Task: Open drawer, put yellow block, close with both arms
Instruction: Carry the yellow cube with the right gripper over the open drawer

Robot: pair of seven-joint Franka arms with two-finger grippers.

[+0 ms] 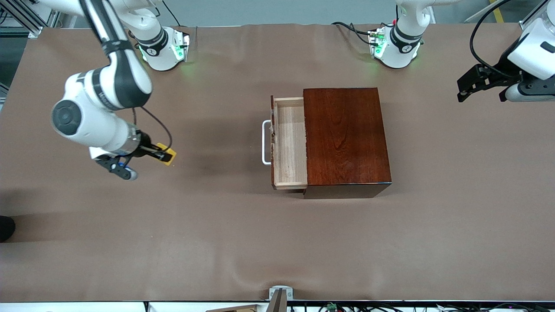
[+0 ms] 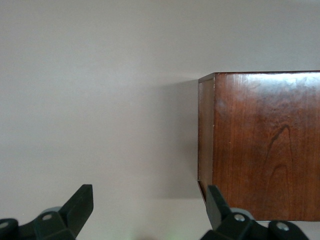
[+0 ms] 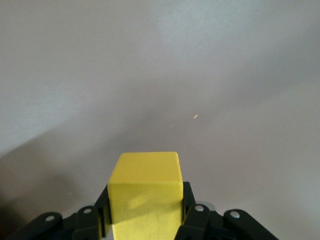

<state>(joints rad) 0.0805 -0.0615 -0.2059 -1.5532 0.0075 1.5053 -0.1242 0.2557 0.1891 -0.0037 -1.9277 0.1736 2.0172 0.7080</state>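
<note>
The drawer [image 1: 289, 145] stands pulled out of the mahogany box [image 1: 344, 138] toward the right arm's end of the table. Its pale wood tray is empty and its white handle [image 1: 264, 142] shows. My right gripper [image 1: 164, 154] is shut on the yellow block [image 1: 169, 152], up in the air over the table near the right arm's end, well apart from the drawer. In the right wrist view the block [image 3: 145, 192] sits between the fingers [image 3: 192, 212]. My left gripper [image 1: 480, 89] is open and empty, up in the air past the box at the left arm's end; it also shows in the left wrist view [image 2: 150, 200].
The left wrist view shows a corner of the box [image 2: 265, 145] over the brown table cover. The two arm bases [image 1: 162, 47] [image 1: 394, 45] stand along the table's edge farthest from the front camera. A small metal bracket [image 1: 279, 294] sits at the nearest edge.
</note>
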